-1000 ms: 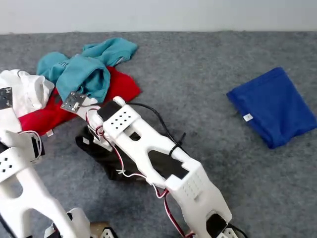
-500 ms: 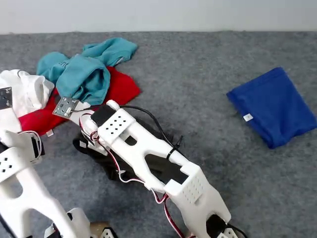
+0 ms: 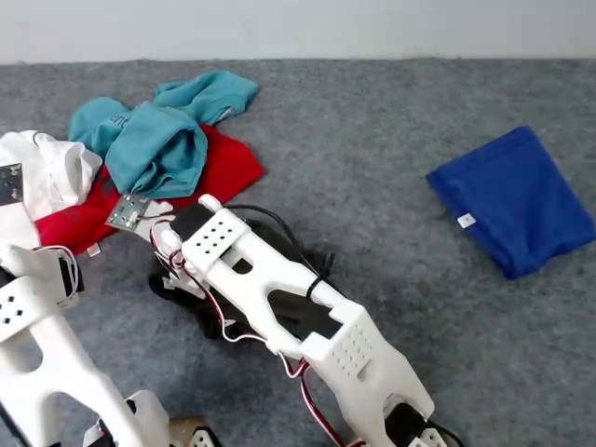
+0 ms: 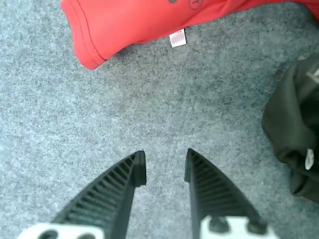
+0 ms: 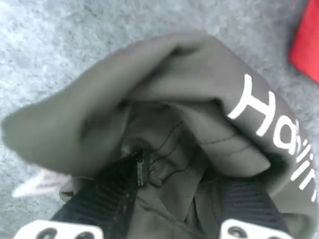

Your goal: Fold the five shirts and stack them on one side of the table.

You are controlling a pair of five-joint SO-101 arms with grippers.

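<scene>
Currently five shirts lie on the grey counter [image 3: 372, 140]. Four of them are together at the left side, and one is well apart at the right. The blue shirt [image 3: 512, 200] at the right is folded to a flat rectangle, with a small white label on the edge that faces the middle. At the left, the teal shirt [image 3: 158, 140] lies crumpled on top of the red shirt [image 3: 223, 163]. The white shirt [image 3: 42, 177] touches the red one at the far left edge. All three are unfolded.

The dark shirt [image 3: 191, 303] is just in front of the red one, nearer to the arms, and the right arm covers most of it. The right end effector [image 5: 187, 179] is down in this shirt. Its two ribbed fingers are closing on a thick bunch of the dark cloth, which rises in a loose fold above them. White lettering runs along one edge of the fold. A corner of the red shirt shows just beside it.

The left end effector [image 4: 164, 164] is released. Its fingers stand apart with nothing between them, above the bare grey surface. Ahead of it is the hem of the red shirt with a small white label [image 4: 177, 38]. The edge of the dark shirt is near it at one side, not touching the fingers. In the high view the left arm stands at the near left corner of the counter, beside the right arm.
</scene>
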